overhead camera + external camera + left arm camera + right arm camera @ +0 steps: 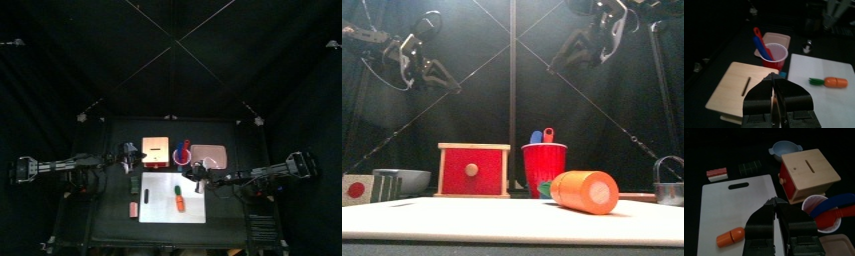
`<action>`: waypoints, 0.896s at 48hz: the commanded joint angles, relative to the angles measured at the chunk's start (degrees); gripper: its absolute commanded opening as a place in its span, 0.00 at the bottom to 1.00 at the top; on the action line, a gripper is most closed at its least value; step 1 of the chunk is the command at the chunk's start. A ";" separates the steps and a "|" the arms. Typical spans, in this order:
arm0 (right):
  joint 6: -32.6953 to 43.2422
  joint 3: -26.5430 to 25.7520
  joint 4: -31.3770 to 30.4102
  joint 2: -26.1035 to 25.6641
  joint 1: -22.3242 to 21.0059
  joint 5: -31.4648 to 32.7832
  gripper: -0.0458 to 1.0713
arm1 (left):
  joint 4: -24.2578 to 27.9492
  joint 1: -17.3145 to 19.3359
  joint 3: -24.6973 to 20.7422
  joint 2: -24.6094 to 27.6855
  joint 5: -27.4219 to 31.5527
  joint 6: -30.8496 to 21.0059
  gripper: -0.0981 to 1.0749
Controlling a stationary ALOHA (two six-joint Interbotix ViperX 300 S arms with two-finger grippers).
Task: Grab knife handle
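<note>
Only the wrist views show both grips: the left fingers [773,77] and right fingers [774,203] are each pressed together, holding nothing. The front view shows both arms high above the surface [476,225]. A blue handle [761,47] and a red handle [756,31] stand in the red cup [775,55]; we cannot tell which is the knife's. From the top, the cup lies at 3 o'clock from the left fingers and 11 o'clock from the right.
</note>
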 commanded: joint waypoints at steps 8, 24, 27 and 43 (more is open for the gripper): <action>0.09 1.85 -0.26 -5.01 -0.88 -1.32 0.11 | 0.88 -3.87 1.58 -0.35 -5.54 0.00 0.43; 0.09 2.90 0.62 -5.10 -1.23 -2.29 0.11 | 1.41 -3.78 2.37 -0.35 -7.03 0.09 0.43; 0.09 2.99 0.97 -5.10 -1.32 -2.37 0.11 | 1.93 -3.69 2.46 -0.35 -7.03 0.09 0.43; 0.35 1.32 5.80 -5.10 -6.06 -1.93 0.11 | 3.96 -3.25 2.11 -0.44 -7.12 0.00 0.43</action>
